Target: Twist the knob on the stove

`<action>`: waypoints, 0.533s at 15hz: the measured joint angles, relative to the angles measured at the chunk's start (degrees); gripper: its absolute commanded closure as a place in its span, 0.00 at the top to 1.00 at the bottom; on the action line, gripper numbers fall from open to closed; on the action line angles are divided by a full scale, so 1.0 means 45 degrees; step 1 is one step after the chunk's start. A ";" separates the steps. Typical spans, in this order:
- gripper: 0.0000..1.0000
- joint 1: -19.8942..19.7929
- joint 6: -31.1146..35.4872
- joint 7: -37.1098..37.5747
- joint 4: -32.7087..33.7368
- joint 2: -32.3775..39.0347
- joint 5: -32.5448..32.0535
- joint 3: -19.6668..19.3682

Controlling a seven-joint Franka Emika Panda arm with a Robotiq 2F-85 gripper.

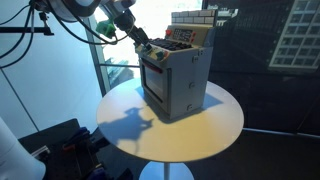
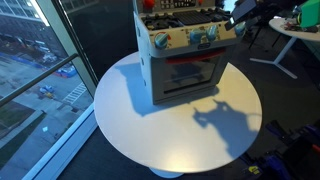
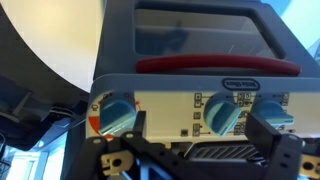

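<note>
Toward the upper left of the frame in an exterior view, one arm point(image 1: 100, 25) is slanting down to the right. Its hand point(image 1: 143, 45) is sitting right at the top front edge of the single stove point(image 1: 178, 80). That stove is standing upright near the middle of one round white worktop point(image 1: 215, 125), with the arm's shadow falling toward the lower left.

In the wrist view, three blue knobs are showing in a row across the stove's beige panel. The left knob point(image 3: 115, 115) is lying well apart from the other two, while the middle knob point(image 3: 222, 113) and the right knob point(image 3: 270, 112) are sitting close together. One red handle point(image 3: 215, 67) and one oven window point(image 3: 200, 35) are filling the upper part of that frame.

The hand point(image 3: 195, 150) is coming in from the bottom edge with its two fingers point(image 3: 283, 150) spread wide, clamping nothing. The right-side finger is overlapping the right knob, though I cannot tell whether it is touching.
</note>
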 measured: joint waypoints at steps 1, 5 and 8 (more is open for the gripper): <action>1.00 0.0000 0.0030 0.0000 0.0000 0.0035 0.0000 0.0011; 1.00 0.0002 0.0426 0.0000 0.0001 0.0216 0.0000 0.0132; 1.00 0.0004 0.0804 0.0000 0.0023 0.0387 0.0000 0.0246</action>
